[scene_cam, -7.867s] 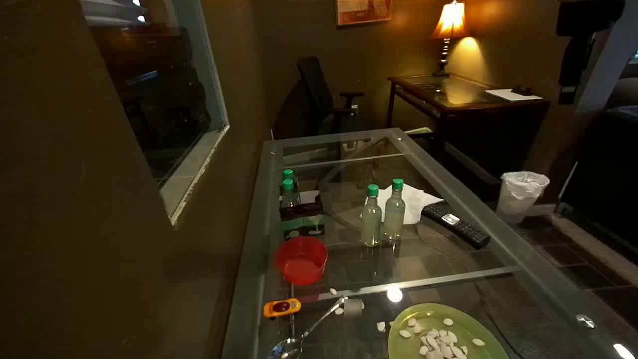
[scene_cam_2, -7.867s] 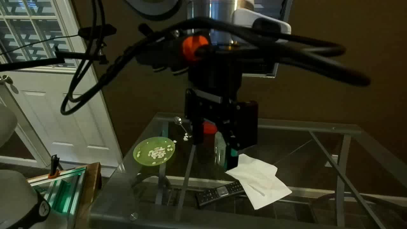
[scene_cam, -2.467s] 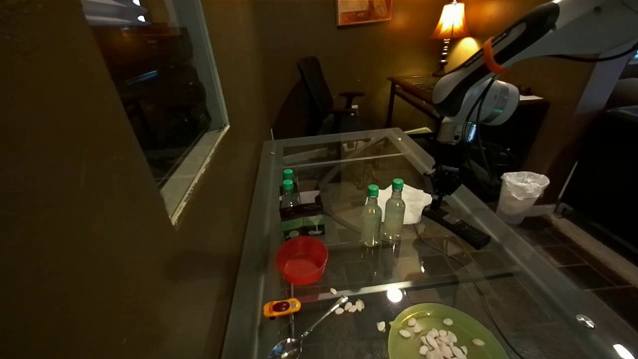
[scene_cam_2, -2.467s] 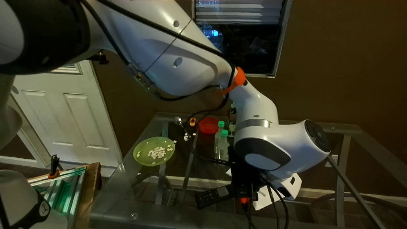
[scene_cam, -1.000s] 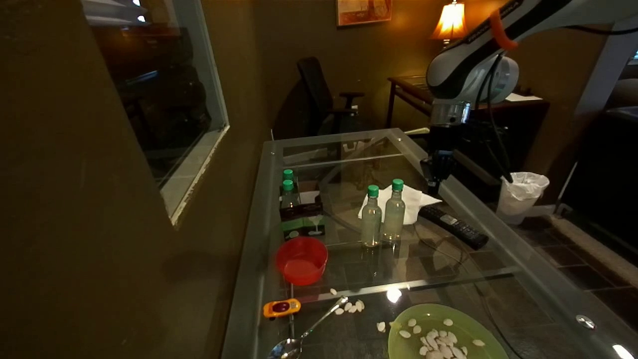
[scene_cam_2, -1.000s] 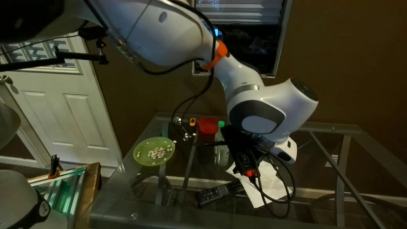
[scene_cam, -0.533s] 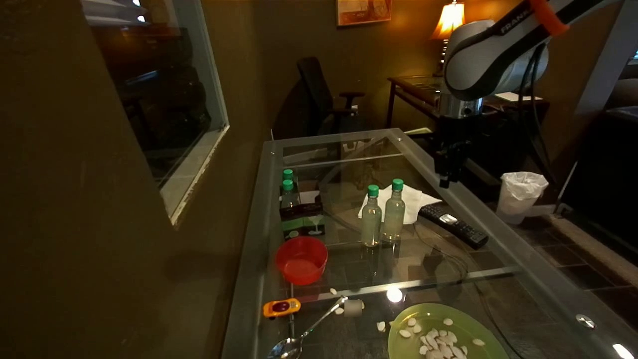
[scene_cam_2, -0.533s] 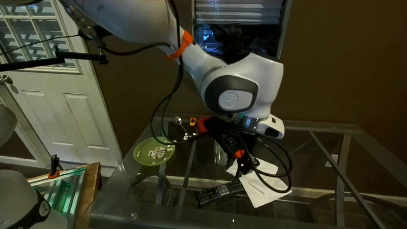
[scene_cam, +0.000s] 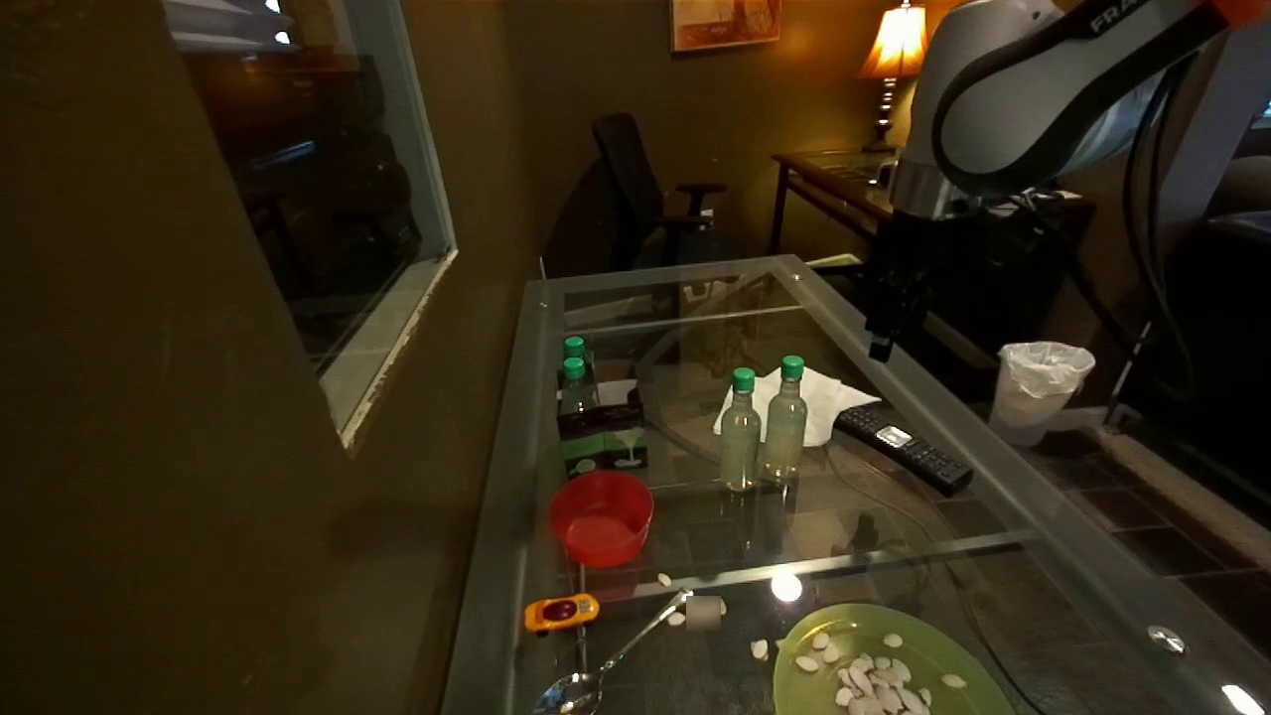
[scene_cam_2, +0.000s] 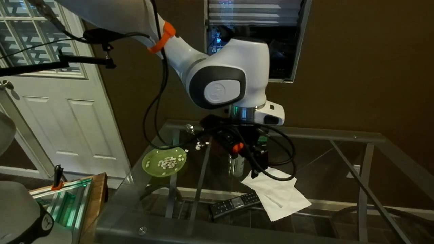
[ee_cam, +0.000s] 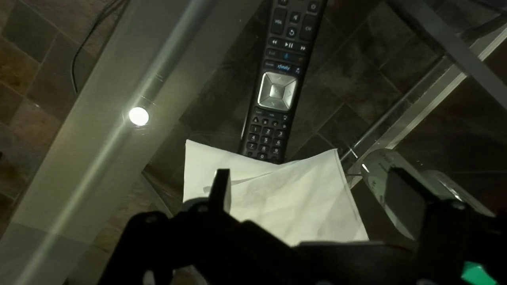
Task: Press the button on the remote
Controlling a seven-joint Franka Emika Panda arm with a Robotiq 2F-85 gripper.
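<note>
The remote (scene_cam: 904, 449) is a slim black bar with many buttons and a silver pad in its middle. It lies flat on the glass table and also shows in an exterior view (scene_cam_2: 234, 205). In the wrist view the remote (ee_cam: 282, 69) runs from the top edge down to the white paper. My gripper (ee_cam: 309, 172) is open and empty, fingers wide apart, above the paper beyond the remote's number-key end. In both exterior views the gripper (scene_cam: 882, 346) (scene_cam_2: 255, 172) hangs in the air, apart from the remote. The remote's top end is cut off in the wrist view.
White paper (scene_cam_2: 281, 196) lies against the remote's end. Two green-capped bottles (scene_cam: 740, 442) stand beside the paper; a bottle (ee_cam: 390, 186) shows behind the right finger. A red bowl (scene_cam: 602, 518), a carton (scene_cam: 603, 437), a spoon (scene_cam: 626, 645), a toy car (scene_cam: 562, 614) and a green plate (scene_cam_2: 164, 161) are farther off.
2.5 s ago the gripper was down at the remote's paper-side end. It has since risen and drawn away from it, with the arm pulling back. The remote has shifted very slightly.
</note>
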